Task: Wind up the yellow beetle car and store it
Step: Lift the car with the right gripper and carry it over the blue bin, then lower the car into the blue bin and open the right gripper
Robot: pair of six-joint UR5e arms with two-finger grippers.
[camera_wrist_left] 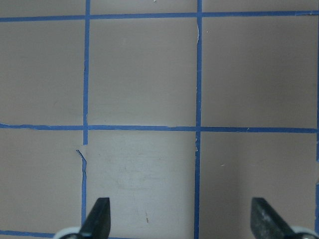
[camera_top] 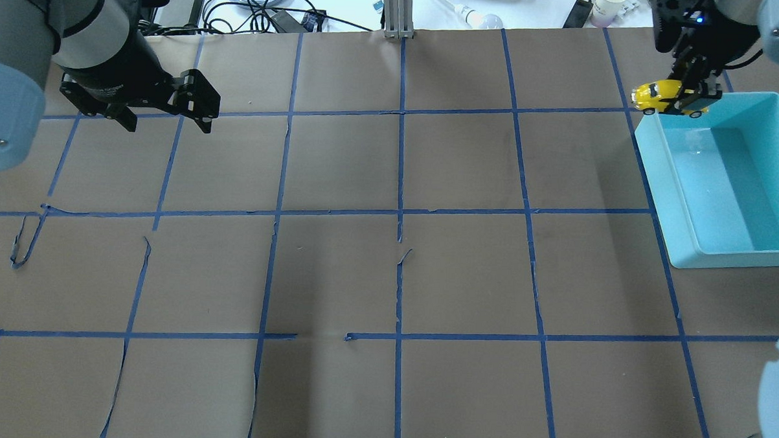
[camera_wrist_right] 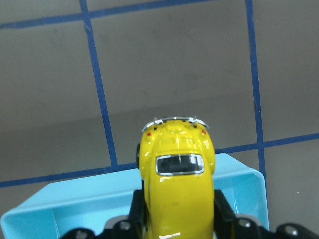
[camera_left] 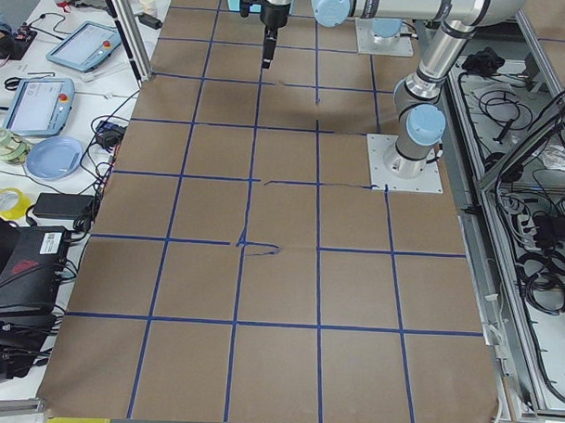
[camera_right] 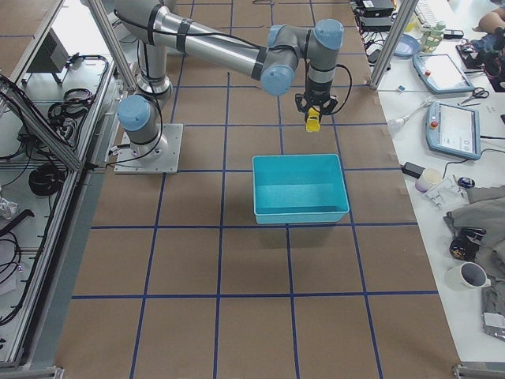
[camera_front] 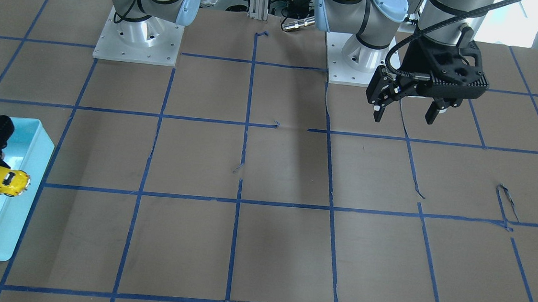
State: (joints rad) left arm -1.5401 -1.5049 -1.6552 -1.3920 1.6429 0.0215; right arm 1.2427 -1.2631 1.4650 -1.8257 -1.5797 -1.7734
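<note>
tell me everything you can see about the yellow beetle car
The yellow beetle car is tiny and glossy, with a rounded body, dark chrome-trimmed window, chrome bumper, two red lights and dark wheels. Upright and about level, it is clamped at its sides by the right gripper, in the air over the end of the light blue bin, touching nothing else.

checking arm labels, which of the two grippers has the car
The right gripper, at the corner of the blue bin, fingers shut on the yellow beetle car. The left gripper hangs open and empty over the table.
</note>
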